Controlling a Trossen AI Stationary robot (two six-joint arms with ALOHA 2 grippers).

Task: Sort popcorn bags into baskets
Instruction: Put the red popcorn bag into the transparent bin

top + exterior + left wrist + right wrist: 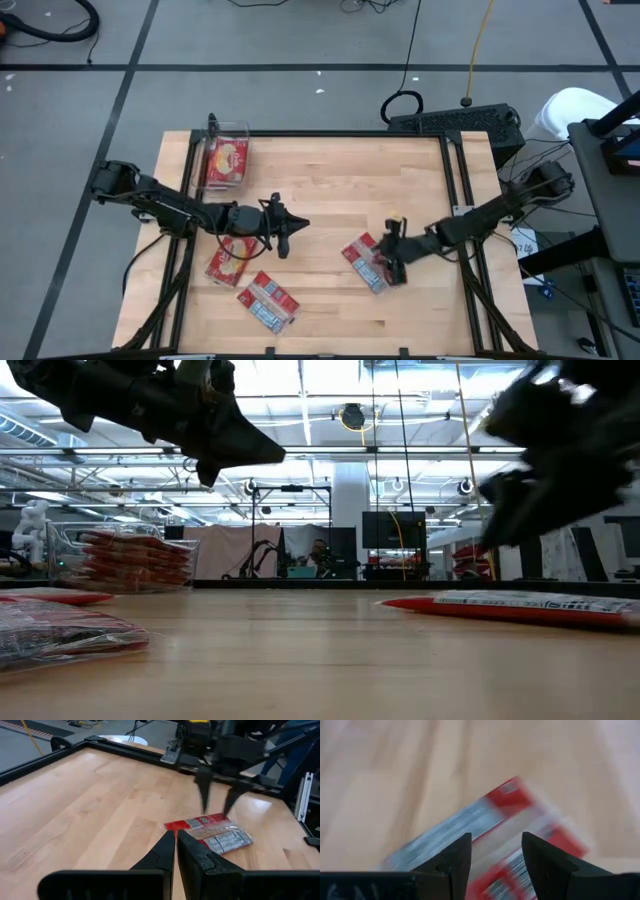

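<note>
The right end effector (392, 262), jaws apart, hovers over a bag (364, 263); the left end effector (290, 232) is closed, empty. Flat, slippery packet (probably light): pinch an edge.

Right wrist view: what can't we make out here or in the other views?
- Right wrist view: print on the popcorn bag is smeared by blur; the open right gripper covers its near edge.
- High view: number of bags in the clear basket unreadable, since they are stacked.
- Low view: right gripper is a dark blur, its gap above the bag unclear.
- Left wrist view: shut left gripper hides the table just ahead.
</note>
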